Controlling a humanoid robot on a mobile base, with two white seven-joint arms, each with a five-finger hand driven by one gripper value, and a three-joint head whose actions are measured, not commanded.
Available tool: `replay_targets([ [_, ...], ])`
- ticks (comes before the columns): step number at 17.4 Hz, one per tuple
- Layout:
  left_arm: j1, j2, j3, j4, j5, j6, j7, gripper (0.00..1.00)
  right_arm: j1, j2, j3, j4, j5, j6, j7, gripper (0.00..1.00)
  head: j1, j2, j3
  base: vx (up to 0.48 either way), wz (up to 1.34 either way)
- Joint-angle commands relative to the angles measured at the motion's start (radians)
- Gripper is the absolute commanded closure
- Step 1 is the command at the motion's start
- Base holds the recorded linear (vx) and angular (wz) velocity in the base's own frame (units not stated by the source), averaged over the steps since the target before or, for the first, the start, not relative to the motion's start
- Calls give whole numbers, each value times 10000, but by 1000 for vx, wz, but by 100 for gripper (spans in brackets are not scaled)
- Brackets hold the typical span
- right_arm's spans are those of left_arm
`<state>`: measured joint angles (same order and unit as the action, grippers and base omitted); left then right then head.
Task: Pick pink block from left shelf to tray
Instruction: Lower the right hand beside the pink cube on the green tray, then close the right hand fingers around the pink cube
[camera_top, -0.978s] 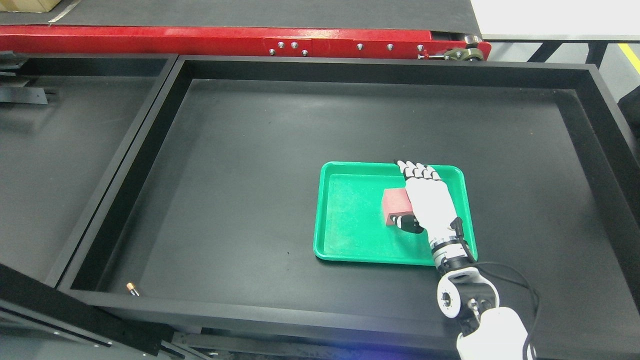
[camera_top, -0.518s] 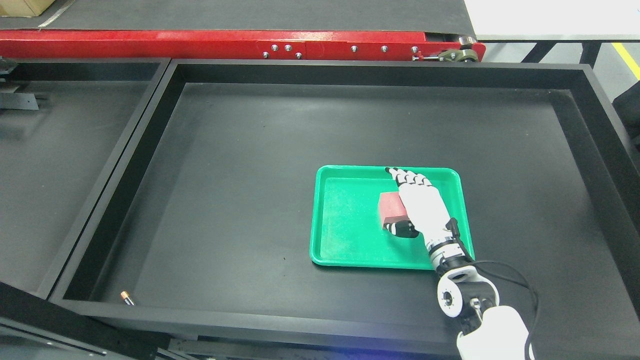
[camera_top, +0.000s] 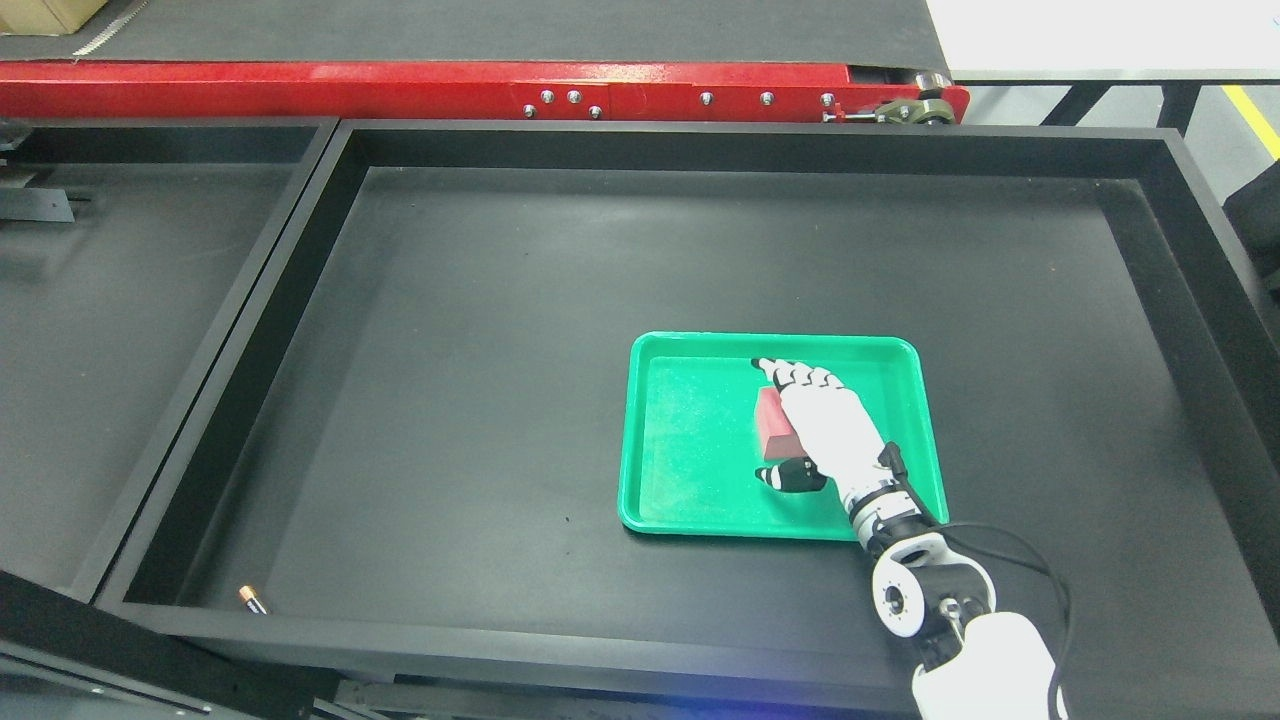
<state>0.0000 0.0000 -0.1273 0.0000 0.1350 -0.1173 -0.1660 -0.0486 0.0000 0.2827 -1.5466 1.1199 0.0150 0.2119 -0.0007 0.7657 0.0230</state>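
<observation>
Resting in tray: pink block (camera_top: 770, 421), right of the middle of the green tray (camera_top: 690, 520), largely covered by the hand.
Right hand (camera_top: 825, 432): over the block, fingers extended, thumb apart; grip cannot be told.
Tray position: right-centre of black shelf (camera_top: 500, 300).

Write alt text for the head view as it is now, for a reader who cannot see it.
The robot's right hand reaches over a green tray and covers most of a pink block lying inside it; whether the fingers grip the block cannot be told. The tray sits right of centre in a large black bin, with a small battery in the bin's near-left corner and a red conveyor frame behind.
</observation>
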Motion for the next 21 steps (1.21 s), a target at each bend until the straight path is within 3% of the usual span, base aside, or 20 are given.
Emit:
replay_targets([
  [1, 199, 175, 0, -175, 0, -8, 4, 0, 10, -175, 41, 233, -32, -12, 305, 1, 0, 0, 0, 0, 0],
  [21, 199, 175, 0, -175, 0, -8, 4, 0, -158, -175, -204, 279, 29, 3, -463, 2, 0, 0, 0, 0, 0],
])
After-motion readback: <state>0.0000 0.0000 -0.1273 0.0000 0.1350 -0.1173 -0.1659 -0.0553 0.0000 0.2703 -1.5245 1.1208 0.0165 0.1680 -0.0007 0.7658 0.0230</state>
